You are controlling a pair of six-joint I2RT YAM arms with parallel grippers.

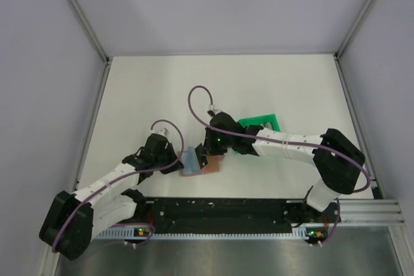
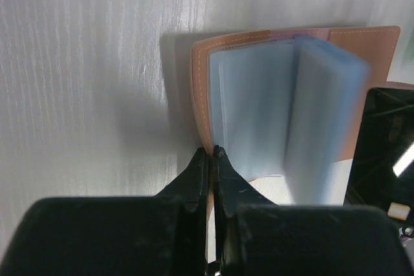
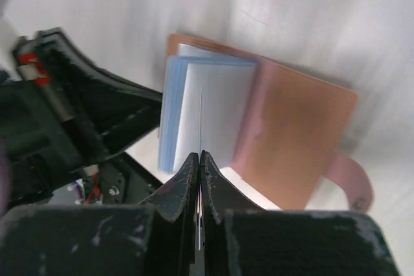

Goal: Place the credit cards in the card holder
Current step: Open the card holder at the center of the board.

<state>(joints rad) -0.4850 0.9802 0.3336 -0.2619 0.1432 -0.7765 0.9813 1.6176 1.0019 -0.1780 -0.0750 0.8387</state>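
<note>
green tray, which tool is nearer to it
Right. The right tool sits at the card holder, just left of the green tray; the left tool grips the holder's left edge, farther from the tray.

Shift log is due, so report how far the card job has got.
Done: the card holder lies open, its blue sleeves fanned up. In hand: the left gripper pinches its near edge; the right gripper is shut on a thin sheet at the sleeves, card or sleeve, I cannot tell. Left: no card shows seated yet.
</note>
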